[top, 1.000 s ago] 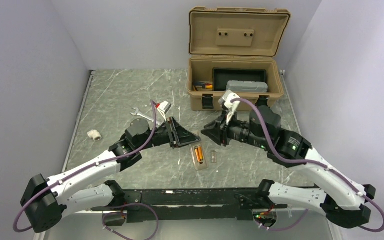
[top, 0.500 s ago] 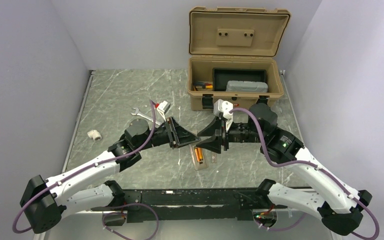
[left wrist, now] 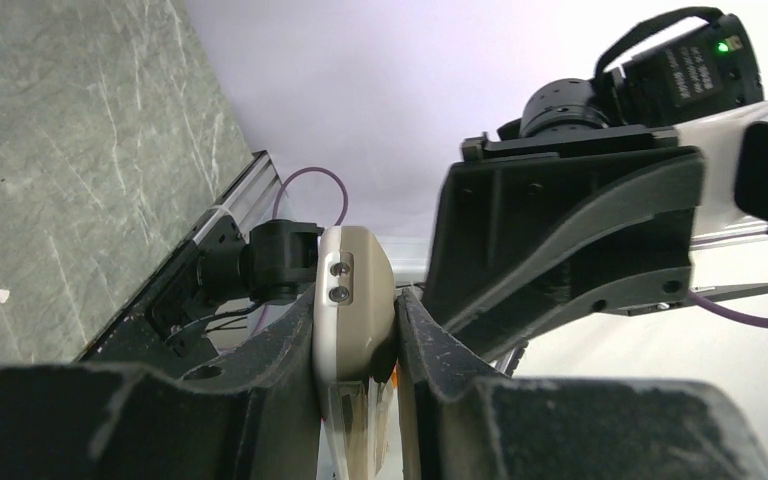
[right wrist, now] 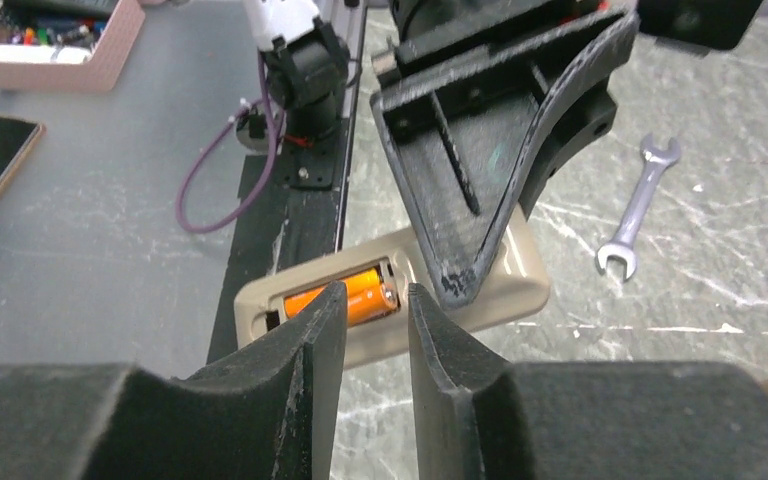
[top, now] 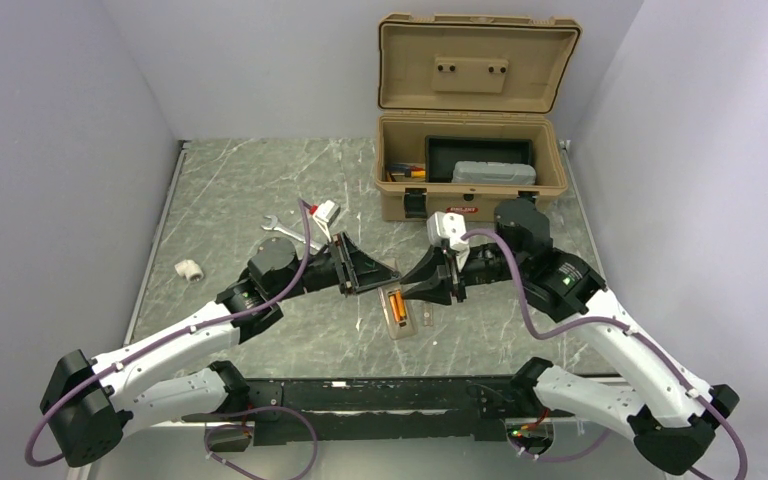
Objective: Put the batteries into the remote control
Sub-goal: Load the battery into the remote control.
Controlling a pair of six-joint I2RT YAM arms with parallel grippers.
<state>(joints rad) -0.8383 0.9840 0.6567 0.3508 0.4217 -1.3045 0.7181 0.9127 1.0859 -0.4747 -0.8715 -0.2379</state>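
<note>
The remote control (top: 397, 312) sits about midway across the worktop (top: 230, 185), closer to the near edge than the far one. Its grey-tan back faces up and the battery bay is uncovered. Its long axis runs roughly from the far edge to the near edge, leaning slightly to the right as it comes nearer.

The left tool (top: 378, 276) is clamped on the remote's far end. In the left wrist view that tan end, with its two small screws, is squeezed between the black fingers (left wrist: 280, 350).

The two orange batteries (right wrist: 355, 293) lie side by side in the bay, lengthwise along the remote. The right tool (right wrist: 375, 300) hangs right over them from the right side. Its fingers stand a narrow gap apart with nothing caught between them, and the batteries show through the gap.

A silver wrench (top: 285, 230) lies left of centre, and an open tan case (top: 470, 200) stands at the far right corner.
</note>
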